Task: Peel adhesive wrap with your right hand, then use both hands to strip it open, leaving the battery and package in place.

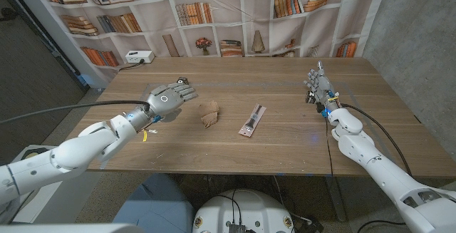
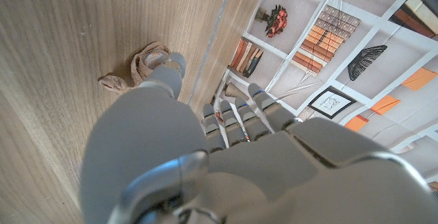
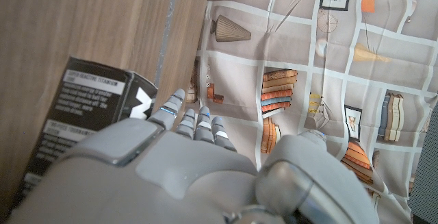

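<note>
A crumpled brown adhesive wrap (image 1: 209, 113) lies on the wooden table (image 1: 285, 151) left of centre; it is also in the left wrist view (image 2: 140, 65). To its right lies the long narrow package (image 1: 252, 121) with the battery in it. My left hand (image 1: 167, 97) hovers just left of the wrap, fingers (image 2: 263, 111) stretched out and holding nothing. My right hand (image 1: 318, 87) stands near the table's right side, well right of the package, fingers (image 3: 198, 125) straight. A black printed card (image 3: 82, 111) lies on the table beside that hand.
A small dark object (image 1: 182, 80) sits beyond my left hand. A white power strip (image 1: 140, 57) lies at the table's far left corner. A bookshelf backdrop (image 1: 235, 12) hangs behind the table. Bare wood lies between the package and my right hand.
</note>
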